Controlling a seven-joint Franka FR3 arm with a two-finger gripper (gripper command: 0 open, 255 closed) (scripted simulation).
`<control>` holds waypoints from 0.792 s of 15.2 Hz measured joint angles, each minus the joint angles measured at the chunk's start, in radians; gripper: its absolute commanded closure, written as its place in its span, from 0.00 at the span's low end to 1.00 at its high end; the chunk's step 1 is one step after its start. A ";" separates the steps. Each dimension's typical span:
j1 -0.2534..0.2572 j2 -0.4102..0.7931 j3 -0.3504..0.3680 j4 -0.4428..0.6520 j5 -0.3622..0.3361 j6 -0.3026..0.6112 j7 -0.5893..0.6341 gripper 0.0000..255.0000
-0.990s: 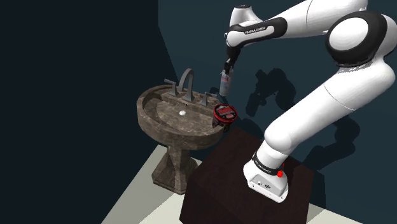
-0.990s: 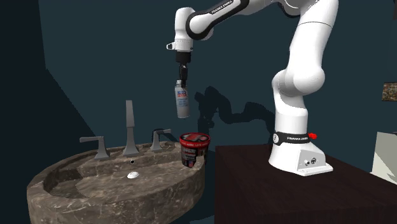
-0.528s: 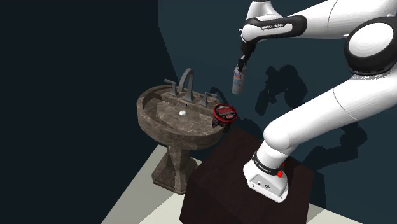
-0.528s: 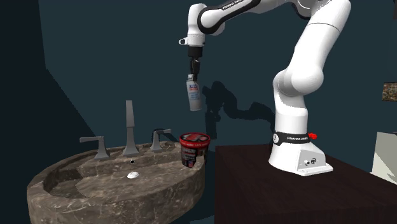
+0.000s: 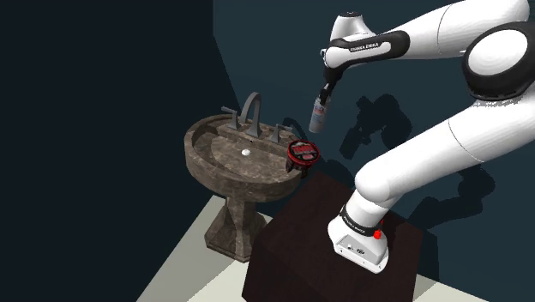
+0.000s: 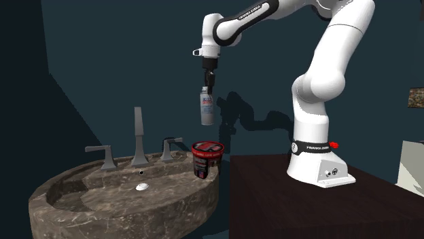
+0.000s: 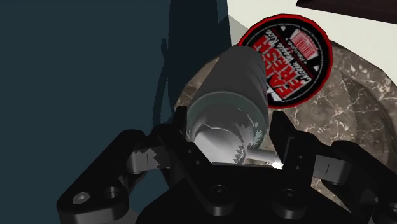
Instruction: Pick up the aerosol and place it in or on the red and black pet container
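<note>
A pale grey aerosol can [image 5: 318,114] [image 6: 206,107] with a red and blue label hangs upright in the air, held at its top by my black gripper [image 5: 324,93] [image 6: 208,79]. In the wrist view the fingers clasp the can's neck [image 7: 224,132] and its body points down toward the red and black pet container [image 7: 290,60]. That container [image 5: 303,154] [image 6: 207,158] stands on the sink's rim at the end nearest the stand. The can hangs above it, well clear of its lid.
A brown marbled pedestal sink [image 5: 225,163] [image 6: 95,204] carries a tall faucet [image 5: 251,110] [image 6: 139,136] and two handles. The dark stand [image 5: 300,244] [image 6: 306,204] sits beside it. Dark blue walls close in behind.
The arm first carried the can away from the faucet toward the stand side. Since then the can has come lower and now hangs straighter, nearer above the container.
</note>
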 measured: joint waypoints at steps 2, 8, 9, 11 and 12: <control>-0.002 0.007 -0.004 -0.019 -0.005 0.026 0.005 1.00; -0.006 0.040 -0.014 -0.072 -0.020 0.110 0.026 1.00; -0.008 0.046 -0.016 -0.083 -0.024 0.127 0.030 1.00; -0.010 0.058 -0.020 -0.102 -0.031 0.157 0.037 1.00; -0.012 0.068 -0.024 -0.109 -0.034 0.175 0.039 1.00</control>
